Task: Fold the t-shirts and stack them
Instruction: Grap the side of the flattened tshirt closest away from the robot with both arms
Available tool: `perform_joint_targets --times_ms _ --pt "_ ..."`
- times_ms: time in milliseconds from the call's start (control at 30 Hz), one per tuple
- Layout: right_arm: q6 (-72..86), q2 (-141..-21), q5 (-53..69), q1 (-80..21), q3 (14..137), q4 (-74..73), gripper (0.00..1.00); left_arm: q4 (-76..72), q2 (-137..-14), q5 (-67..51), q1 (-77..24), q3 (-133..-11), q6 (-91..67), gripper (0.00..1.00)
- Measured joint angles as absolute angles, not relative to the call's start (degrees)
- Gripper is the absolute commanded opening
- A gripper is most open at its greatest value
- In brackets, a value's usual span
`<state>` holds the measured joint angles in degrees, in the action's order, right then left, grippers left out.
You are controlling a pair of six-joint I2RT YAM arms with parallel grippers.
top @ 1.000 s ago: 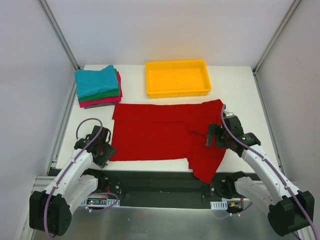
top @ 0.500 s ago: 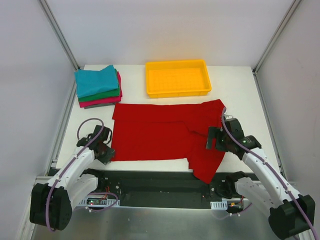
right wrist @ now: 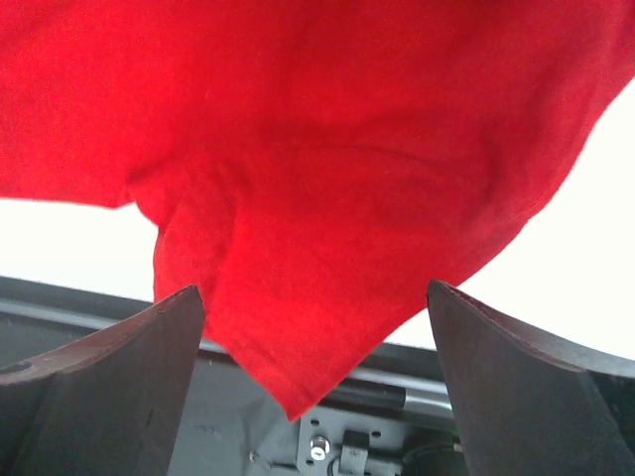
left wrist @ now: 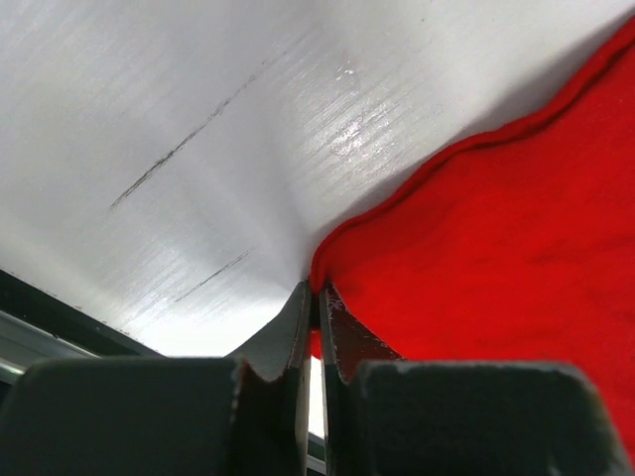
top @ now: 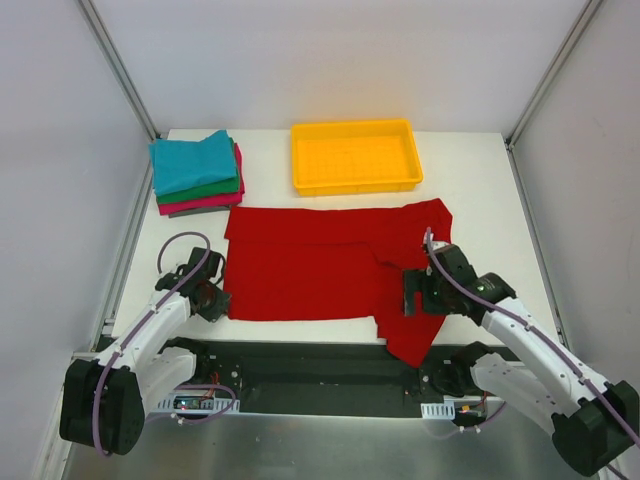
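Left claw [top: 208, 297] [left wrist: 316, 315]: closed, fingers [left wrist: 283, 347] pinched together on the near left corner of the red t-shirt [top: 310, 265] [left wrist: 496, 248]; a sliver of red cloth shows between them. Position: low on the tabletop [top: 480, 200], at the shirt's left edge.

Right claw [top: 412, 297] [right wrist: 316, 290]: wide open, holding nothing; both fingers [right wrist: 99, 377] stand well apart, one either side of a pointed flap of the red t-shirt [right wrist: 327, 149]. Position: over the shirt's right portion, near the front of the tabletop.

Red t-shirt: spread mostly flat across the middle of the tabletop. The left part lies smooth; the right part is rumpled and doubled over. Its near right corner hangs past the front edge, over the dark strip.

Folded stack, far left corner of the tabletop: teal t-shirt [top: 192, 160] on top, green t-shirt [top: 215, 187] beneath it, pink-red t-shirt [top: 200, 203] lower down. Touching the red shirt.

Yellow tray [top: 355, 185]: far centre, just beyond the red shirt's far edge. The two do not touch.
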<state>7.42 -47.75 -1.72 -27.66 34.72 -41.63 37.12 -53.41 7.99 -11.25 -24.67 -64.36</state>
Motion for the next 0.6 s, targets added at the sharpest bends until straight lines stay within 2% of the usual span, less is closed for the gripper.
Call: perform_joint_targets --times_ms 133,233,300,333,433,600 --pt "7.8 -49.5 -2.2 -36.7 36.3 -45.4 0.97 36.5 -53.4 8.1 -11.2 -24.7 -63.5 0.0" --pt "9.5 -51.2 -2.8 -44.5 37.7 -47.8 0.9 36.4 -53.7 8.3 -11.2 -24.9 -63.1 0.0" --pt "12.1 -52.6 -3.3 -48.5 37.9 -49.1 0.82 36.3 -53.7 8.5 -11.2 -25.0 -62.7 0.0" --pt "13.5 -53.2 -3.5 -49.7 37.7 -49.8 0.76 36.3 -53.7 8.5 -11.2 -25.0 -62.6 0.0" --pt "18.0 -53.2 -3.8 -50.7 35.5 -50.2 0.69 36.2 -53.8 8.5 -11.2 -25.0 -62.3 0.0" --pt "22.8 -53.3 -3.6 -50.8 31.7 -50.1 0.64 36.1 -54.1 8.5 -11.2 -25.1 -62.0 0.0"
